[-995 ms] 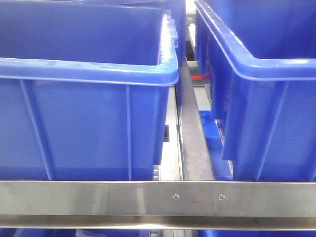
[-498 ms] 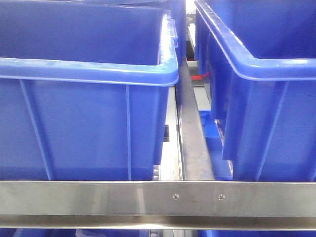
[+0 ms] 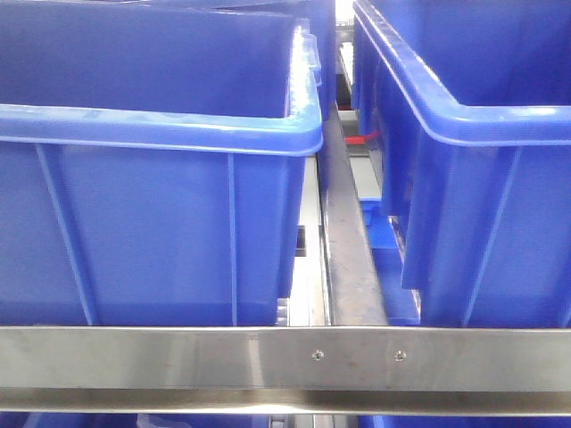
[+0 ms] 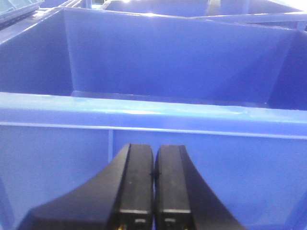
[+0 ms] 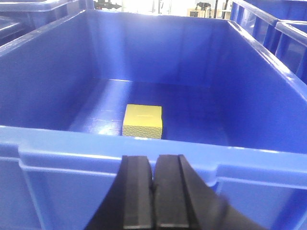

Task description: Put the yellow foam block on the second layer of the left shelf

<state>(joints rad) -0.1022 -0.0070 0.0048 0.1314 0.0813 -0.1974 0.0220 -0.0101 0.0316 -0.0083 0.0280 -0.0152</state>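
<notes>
the right claw (image 5: 154,191) has its two black fingers pressed together with nothing between them, and it sits just outside the near wall of a blue bin (image 5: 144,153), below the rim. beyond that rim, ahead of the claw and slightly to its left, the yellow foam block (image 5: 142,120) lies flat on the bin floor, near the front wall, apart from every side wall. its top face is smooth and the face turned toward the claw looks dimpled.

the left claw (image 4: 153,191) is likewise closed, fingers touching along their length, empty. it hangs just in front of the outer wall of another blue bin (image 4: 153,112), under the thick rim; past the rim the inside of that bin shows only bare blue walls.

in the front-facing view two blue bins stand side by side, the left bin (image 3: 161,241) and the right bin (image 3: 482,223), parted by a grey metal rail (image 3: 350,259) running away from the camera. a brushed steel bar (image 3: 285,357) with two screws crosses in front of them. neither claw nor the block shows in that view.
</notes>
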